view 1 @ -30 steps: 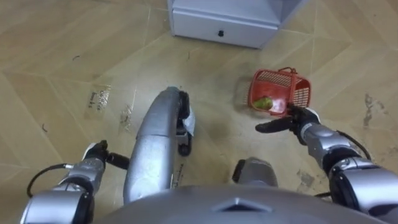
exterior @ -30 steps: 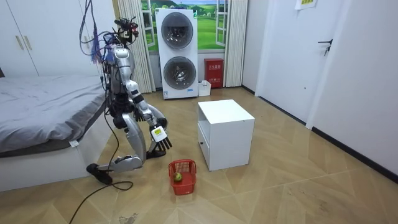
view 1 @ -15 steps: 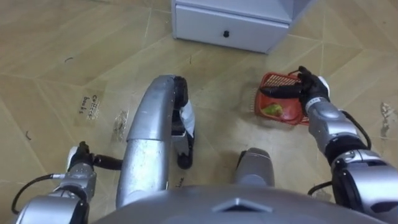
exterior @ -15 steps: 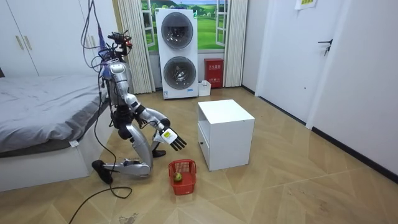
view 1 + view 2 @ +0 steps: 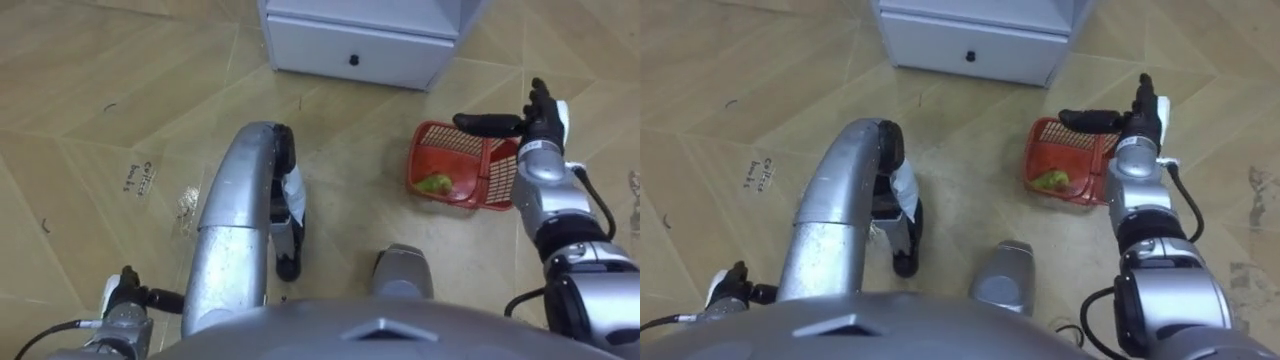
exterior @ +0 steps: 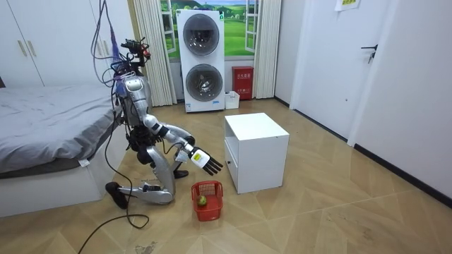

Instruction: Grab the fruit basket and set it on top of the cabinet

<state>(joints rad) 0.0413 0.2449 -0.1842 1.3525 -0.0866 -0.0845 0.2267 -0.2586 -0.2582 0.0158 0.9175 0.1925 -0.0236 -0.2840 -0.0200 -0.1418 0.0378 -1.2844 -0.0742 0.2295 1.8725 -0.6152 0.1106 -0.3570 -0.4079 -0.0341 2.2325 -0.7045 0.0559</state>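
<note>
The red plastic fruit basket (image 5: 455, 165) stands on the wooden floor in front of my right knee, with a green fruit (image 5: 435, 184) inside it. My right hand (image 5: 532, 120) hovers open over the basket's far right side, fingers straight and thumb stretched left across the rim. In the room view the right hand (image 6: 205, 161) is clearly above the basket (image 6: 207, 200), not touching it. I am kneeling low on the floor. My left hand (image 5: 125, 295) hangs at the lower left, near the floor.
A white cabinet (image 5: 360, 40) with a drawer stands just beyond the basket. The bed (image 6: 49, 134) is behind me at the room view's left. Stacked washing machines (image 6: 201, 60) stand by the far wall. Open floor lies to the left of my knee.
My right hand has moved from beside the basket's near edge to above its far side. The body has sunk lower into the kneel, and the left hand has dropped back.
</note>
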